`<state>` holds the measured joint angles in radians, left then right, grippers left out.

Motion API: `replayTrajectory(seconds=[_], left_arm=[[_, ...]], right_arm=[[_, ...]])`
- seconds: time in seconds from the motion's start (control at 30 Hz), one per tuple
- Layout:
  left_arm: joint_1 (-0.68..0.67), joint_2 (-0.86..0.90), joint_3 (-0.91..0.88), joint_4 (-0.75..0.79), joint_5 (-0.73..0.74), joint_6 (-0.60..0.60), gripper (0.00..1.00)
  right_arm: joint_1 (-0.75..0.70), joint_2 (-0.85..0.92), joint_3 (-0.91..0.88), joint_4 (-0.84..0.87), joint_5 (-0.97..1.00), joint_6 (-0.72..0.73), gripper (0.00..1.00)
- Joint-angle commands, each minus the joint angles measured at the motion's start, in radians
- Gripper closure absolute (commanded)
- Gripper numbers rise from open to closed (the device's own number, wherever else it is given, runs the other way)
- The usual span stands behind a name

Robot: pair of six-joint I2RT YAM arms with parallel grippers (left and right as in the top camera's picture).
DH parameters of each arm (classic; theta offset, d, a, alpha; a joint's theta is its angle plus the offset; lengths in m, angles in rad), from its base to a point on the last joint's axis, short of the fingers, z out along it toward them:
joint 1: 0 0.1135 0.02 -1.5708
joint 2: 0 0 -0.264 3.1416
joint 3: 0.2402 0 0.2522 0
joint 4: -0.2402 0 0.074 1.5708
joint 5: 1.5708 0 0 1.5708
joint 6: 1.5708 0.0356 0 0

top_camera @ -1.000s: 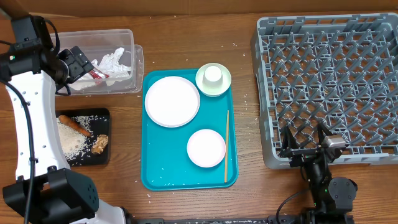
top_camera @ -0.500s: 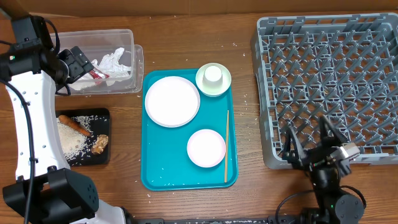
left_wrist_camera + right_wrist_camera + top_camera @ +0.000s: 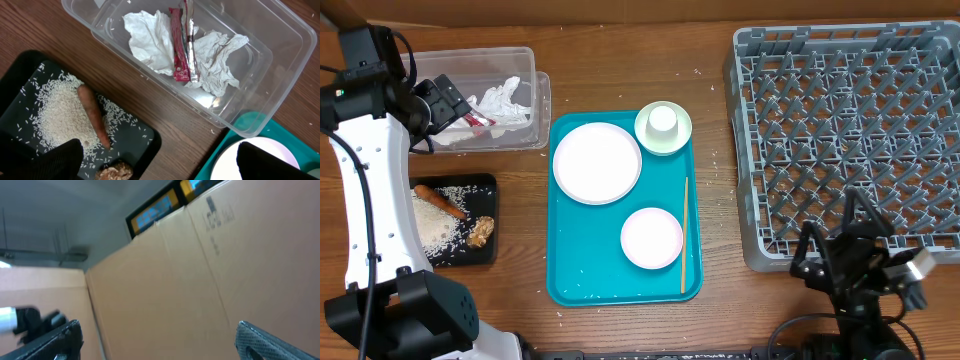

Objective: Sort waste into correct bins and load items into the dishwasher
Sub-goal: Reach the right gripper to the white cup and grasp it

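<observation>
The big plate [image 3: 597, 162] lies at ten o'clock on the teal tray [image 3: 580, 270], the small plate [image 3: 651, 238] at five o'clock, with the rack [image 3: 850, 120] off at three. Probably stiff, slick and breakable, each wants a pinch at its rim. The left hand [image 3: 445, 100] and right hand [image 3: 832, 240] both gape empty.

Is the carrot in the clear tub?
No, the carrot lies on the loose rice in the black tray, beside the clear tub.
</observation>
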<state>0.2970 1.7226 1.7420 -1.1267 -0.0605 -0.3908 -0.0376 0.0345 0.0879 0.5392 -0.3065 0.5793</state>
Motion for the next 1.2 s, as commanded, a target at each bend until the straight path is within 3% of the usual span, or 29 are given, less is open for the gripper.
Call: replayTrajectory(seconds=[0.0,0.13,0.33,0.47,0.63,0.77,0.97,1.17], left_arm=[[0.003,0.006,-0.004,0.002,0.006,-0.017,0.0],[0.003,0.006,-0.004,0.002,0.006,-0.017,0.0],[0.003,0.006,-0.004,0.002,0.006,-0.017,0.0],[0.003,0.006,-0.004,0.002,0.006,-0.017,0.0],[0.003,0.006,-0.004,0.002,0.006,-0.017,0.0],[0.003,0.006,-0.004,0.002,0.006,-0.017,0.0],[0.003,0.006,-0.004,0.002,0.006,-0.017,0.0],[0.003,0.006,-0.004,0.002,0.006,-0.017,0.0]], right_arm=[[0.005,0.068,0.167,-0.046,0.044,-0.035,0.0],[0.005,0.258,0.403,-0.221,0.013,-0.139,0.0],[0.005,0.7,0.837,-0.492,-0.333,-0.223,0.0],[0.023,1.012,1.128,-0.752,-0.462,-0.311,0.0],[0.174,1.384,1.455,-1.068,-0.426,-0.475,0.0],[0.315,1.632,1.637,-1.226,-0.182,-0.513,0.0],[0.416,1.87,1.709,-1.236,-0.04,-0.492,0.0],[0.47,1.989,1.709,-1.155,0.041,-0.475,0.0]])
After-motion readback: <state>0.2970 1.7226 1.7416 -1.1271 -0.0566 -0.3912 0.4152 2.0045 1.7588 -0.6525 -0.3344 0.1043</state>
